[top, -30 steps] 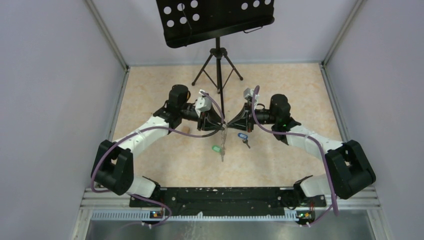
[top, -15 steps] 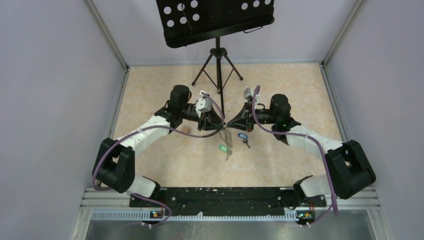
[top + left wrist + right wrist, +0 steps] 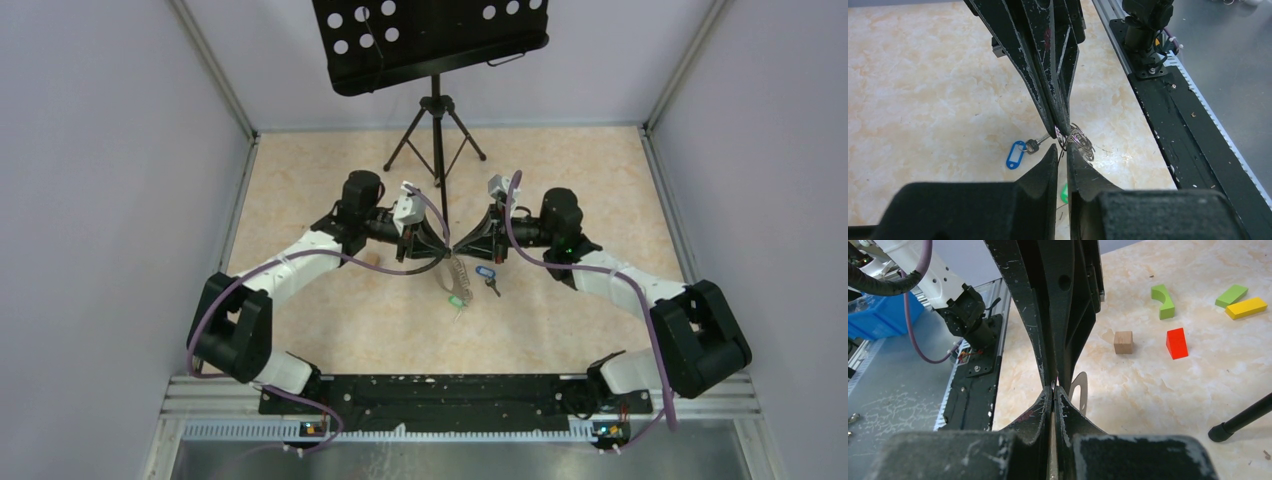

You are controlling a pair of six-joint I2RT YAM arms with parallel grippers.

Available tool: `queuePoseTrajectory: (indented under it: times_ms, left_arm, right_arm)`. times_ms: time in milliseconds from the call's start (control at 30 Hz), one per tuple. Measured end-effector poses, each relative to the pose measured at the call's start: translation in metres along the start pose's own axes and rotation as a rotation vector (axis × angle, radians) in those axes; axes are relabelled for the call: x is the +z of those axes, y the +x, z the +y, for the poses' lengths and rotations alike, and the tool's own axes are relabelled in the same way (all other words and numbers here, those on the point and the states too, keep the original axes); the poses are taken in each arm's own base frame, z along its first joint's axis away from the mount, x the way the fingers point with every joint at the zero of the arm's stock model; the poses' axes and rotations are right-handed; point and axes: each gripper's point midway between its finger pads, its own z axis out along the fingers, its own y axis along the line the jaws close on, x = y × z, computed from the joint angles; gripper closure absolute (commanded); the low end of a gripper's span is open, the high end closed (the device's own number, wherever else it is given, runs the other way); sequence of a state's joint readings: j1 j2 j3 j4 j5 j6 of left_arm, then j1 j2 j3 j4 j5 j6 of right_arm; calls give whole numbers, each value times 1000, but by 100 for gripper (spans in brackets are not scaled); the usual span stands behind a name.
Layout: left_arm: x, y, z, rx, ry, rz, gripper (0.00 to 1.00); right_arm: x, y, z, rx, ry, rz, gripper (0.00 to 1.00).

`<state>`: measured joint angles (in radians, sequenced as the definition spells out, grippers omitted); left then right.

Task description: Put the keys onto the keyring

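My left gripper (image 3: 446, 247) and right gripper (image 3: 458, 247) meet tip to tip above the table's middle. Both are shut on the keyring (image 3: 457, 270), which shows as silvery coiled wire loops (image 3: 1079, 141) hanging below the tips. In the left wrist view my fingertips (image 3: 1050, 152) pinch a thin wire, with the right gripper's fingers opposite. The green-tagged key (image 3: 456, 300) is at the chain's lower end and shows blurred (image 3: 1064, 193) between my fingers. The blue-tagged key (image 3: 486, 273) lies on the table, apart from the ring (image 3: 1016, 154). The right gripper (image 3: 1053, 388) is fully closed.
A black tripod stand (image 3: 435, 125) stands at the back; one foot (image 3: 1220, 432) is near the right gripper. Loose blocks lie beyond: a wooden cube (image 3: 1123, 342), red (image 3: 1176, 343), yellow (image 3: 1246, 308) and two green (image 3: 1162, 301). The black base rail (image 3: 430, 390) runs along the near edge.
The hanging chain is still coiled and about as long as before. The green tag has shifted right, under the gripper tips. Both arms have barely moved.
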<state>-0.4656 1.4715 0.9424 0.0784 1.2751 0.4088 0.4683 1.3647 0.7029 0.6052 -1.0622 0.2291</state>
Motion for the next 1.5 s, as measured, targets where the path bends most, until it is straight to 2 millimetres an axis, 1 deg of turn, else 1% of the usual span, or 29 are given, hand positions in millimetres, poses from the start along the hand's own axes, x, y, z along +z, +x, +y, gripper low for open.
queuePoseTrajectory:
  times_ms: [200, 300, 367, 500, 767, 967, 1067, 1333, 1500]
  left_arm:
    - [0, 0, 0, -10, 0, 0, 69]
    - [0, 0, 0, -12, -1, 0, 66]
    - [0, 0, 0, -12, -1, 0, 68]
    - [0, 0, 0, -11, -3, 0, 78]
    - [0, -2, 2, -6, -9, -2, 91]
    - [1, -4, 3, -7, -11, -8, 98]
    - [1, -2, 4, -11, -10, -8, 98]
    - [2, -2, 3, -22, -5, -9, 86]
    - [2, -1, 3, -25, 0, -10, 85]
  right_arm:
    - [0, 2, 0, -2, 0, 5, 100]
    - [0, 4, -2, 1, 3, 11, 100]
    - [0, 6, -3, 1, 4, 15, 100]
    - [0, 7, -3, -2, 7, 18, 100]
    - [0, 7, -3, -3, 7, 17, 100]
    - [0, 7, -3, -3, 7, 17, 100]
    - [0, 7, -4, -1, 8, 18, 100]
    - [0, 8, -4, 5, 11, 21, 100]
    - [0, 8, -4, 5, 11, 21, 100]
